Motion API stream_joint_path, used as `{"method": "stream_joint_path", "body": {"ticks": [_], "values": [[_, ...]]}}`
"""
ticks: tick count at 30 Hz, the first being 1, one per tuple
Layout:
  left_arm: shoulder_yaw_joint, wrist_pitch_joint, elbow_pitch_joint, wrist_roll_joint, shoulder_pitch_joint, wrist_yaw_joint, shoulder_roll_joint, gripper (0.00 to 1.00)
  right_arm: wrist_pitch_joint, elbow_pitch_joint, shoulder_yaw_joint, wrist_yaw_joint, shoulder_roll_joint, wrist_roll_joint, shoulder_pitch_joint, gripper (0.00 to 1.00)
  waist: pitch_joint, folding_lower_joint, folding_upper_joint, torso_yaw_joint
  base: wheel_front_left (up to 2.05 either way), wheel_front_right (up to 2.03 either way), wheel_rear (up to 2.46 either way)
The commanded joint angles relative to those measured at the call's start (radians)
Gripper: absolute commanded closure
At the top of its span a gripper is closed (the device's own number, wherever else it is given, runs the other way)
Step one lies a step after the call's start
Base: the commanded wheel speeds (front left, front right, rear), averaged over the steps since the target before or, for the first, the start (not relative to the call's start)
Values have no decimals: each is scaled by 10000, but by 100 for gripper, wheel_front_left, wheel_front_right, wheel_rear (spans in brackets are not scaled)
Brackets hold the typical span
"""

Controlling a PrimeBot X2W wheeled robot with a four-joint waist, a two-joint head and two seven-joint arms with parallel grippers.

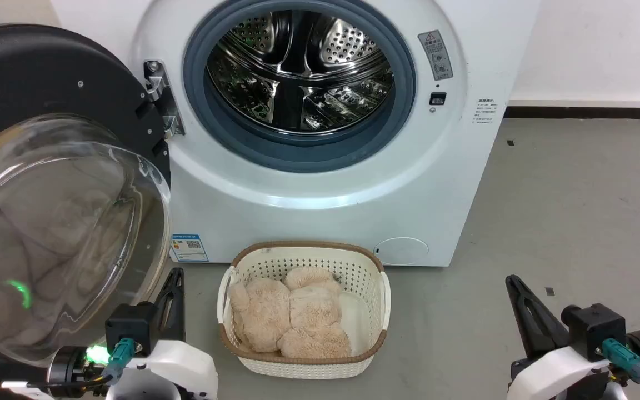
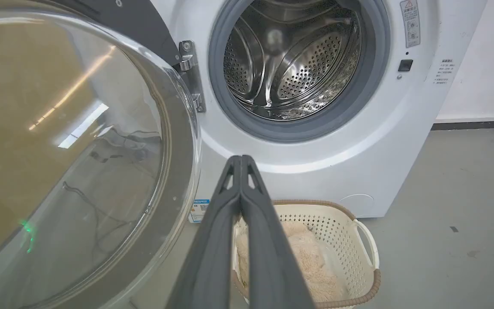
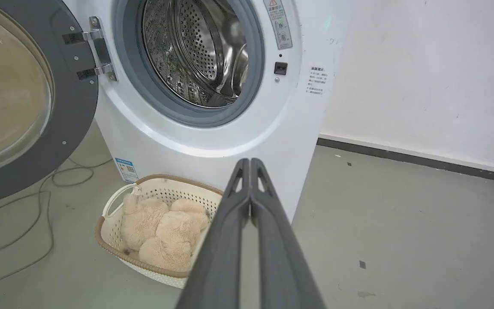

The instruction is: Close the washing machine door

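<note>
The white washing machine [image 1: 320, 189] stands ahead with its steel drum [image 1: 300, 69] exposed. Its round black door [image 1: 36, 83] hangs wide open at the left on a metal hinge [image 1: 161, 100], and the clear glass bowl [image 1: 59, 233] bulges toward me. My left gripper [image 1: 174, 275] is shut and empty, low beside the bowl's right edge; the left wrist view has its tips [image 2: 240, 159] pointing at the machine front, the door [image 2: 71, 150] close on the left. My right gripper [image 1: 513, 280] is shut and empty over bare floor at the lower right, with the door [image 3: 32, 111] far to its left.
A cream plastic basket [image 1: 303, 261] holding a beige plush toy [image 1: 289, 319] sits on the floor right in front of the machine, between my grippers. Grey cables [image 3: 37, 201] trail on the floor under the door. Grey floor [image 1: 575, 222] extends right to a white wall.
</note>
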Motion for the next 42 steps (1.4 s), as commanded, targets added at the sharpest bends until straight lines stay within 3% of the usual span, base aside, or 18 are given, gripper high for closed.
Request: {"method": "stream_joint_path", "body": {"ticks": [1,34,35,42], "values": [[7,3,-39,28,89,-43,3,100,3,-39,-7,6,41,-78,-114,100,0,0,-1,0,0,0,0],[7,3,-39,28,89,-43,3,100,3,-39,-7,6,41,-78,-114,100,0,0,-1,0,0,0,0],[0,0,0,0,0,0,0,0,0,0,-2,0,0,0,0,0,0,0,-1,0,0,0,0],[-51,-119,60,-34,-25,114,0,0,-119,49,-82,0,0,167,-19,0,14,0,-1,1,0,0,0]]}}
